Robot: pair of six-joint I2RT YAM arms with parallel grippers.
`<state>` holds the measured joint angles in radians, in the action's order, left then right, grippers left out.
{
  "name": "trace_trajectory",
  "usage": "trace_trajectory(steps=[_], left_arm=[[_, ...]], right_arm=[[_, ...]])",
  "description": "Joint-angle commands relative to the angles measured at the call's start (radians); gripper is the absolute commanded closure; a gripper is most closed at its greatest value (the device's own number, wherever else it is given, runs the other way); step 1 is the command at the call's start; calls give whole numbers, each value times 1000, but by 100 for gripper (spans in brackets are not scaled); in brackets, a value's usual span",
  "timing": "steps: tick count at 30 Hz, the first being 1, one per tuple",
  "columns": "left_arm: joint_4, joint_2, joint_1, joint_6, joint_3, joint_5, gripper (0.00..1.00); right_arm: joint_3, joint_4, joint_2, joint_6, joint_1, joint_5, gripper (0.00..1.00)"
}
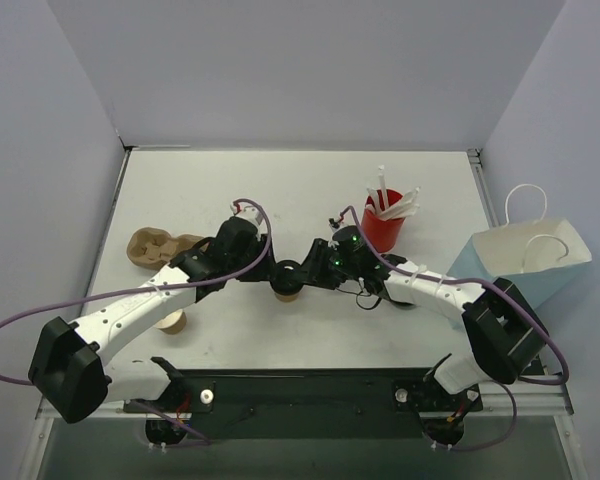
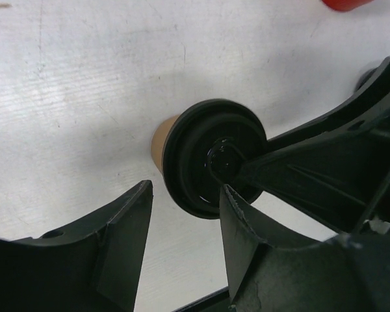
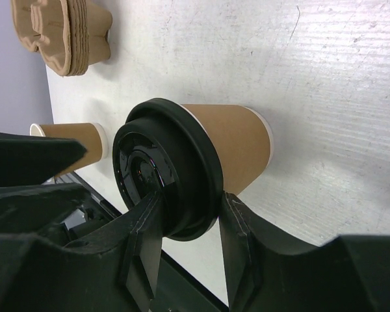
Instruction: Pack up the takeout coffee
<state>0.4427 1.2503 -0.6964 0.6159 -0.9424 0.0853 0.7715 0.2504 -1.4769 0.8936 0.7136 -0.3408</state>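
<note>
Takeout coffee (image 1: 287, 282), a tan kraft cup under a black plastic lid (image 3: 156, 169), sits near the middle of the white table (image 1: 280, 190), between the two grippers. At the far left lies a stack of brown pulp cup carriers (image 1: 152, 248), and nearer the arm bases a lidless tan cup (image 1: 170, 322) stands alone, well apart from the coffee. The left gripper (image 2: 185, 188) is spread wide, its black fingers (image 2: 127, 227) pointing at the lid and holding nothing; the lid lies just beyond their tips. The right gripper (image 3: 192, 201) pinches the rim of the lid, one finger across its top and the other under the rim against the paper wall. That wall is plain tan, and the raised rings on the lid carry glare, with nothing readable. Farther right stands a red cup (image 1: 382, 232) of white straws (image 1: 395, 205), then a pale blue paper bag (image 1: 525, 262) with white loop handles (image 1: 525, 200), its mouth open.
</note>
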Motion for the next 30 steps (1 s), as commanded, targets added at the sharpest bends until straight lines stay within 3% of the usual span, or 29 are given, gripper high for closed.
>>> trace_trajectory(steps=[1, 10, 14, 23, 26, 30], left_arm=[[-90, 24, -8, -16, 43, -53, 44], [-162, 92, -8, -24, 100, -59, 44], [-159, 101, -8, -21, 120, -41, 45], [-160, 121, -8, -34, 137, -25, 48], [-164, 124, -8, -38, 139, -30, 48], [-168, 126, -8, -38, 140, -35, 48]], right_arm=[[14, -89, -5, 28, 20, 31, 81], [23, -112, 29, 19, 18, 23, 76], [31, -126, 72, -27, 18, 10, 59], [118, -281, 128, -163, -63, -30, 43], [114, -296, 138, -185, -98, -44, 43], [110, -295, 141, -209, -144, -61, 60]])
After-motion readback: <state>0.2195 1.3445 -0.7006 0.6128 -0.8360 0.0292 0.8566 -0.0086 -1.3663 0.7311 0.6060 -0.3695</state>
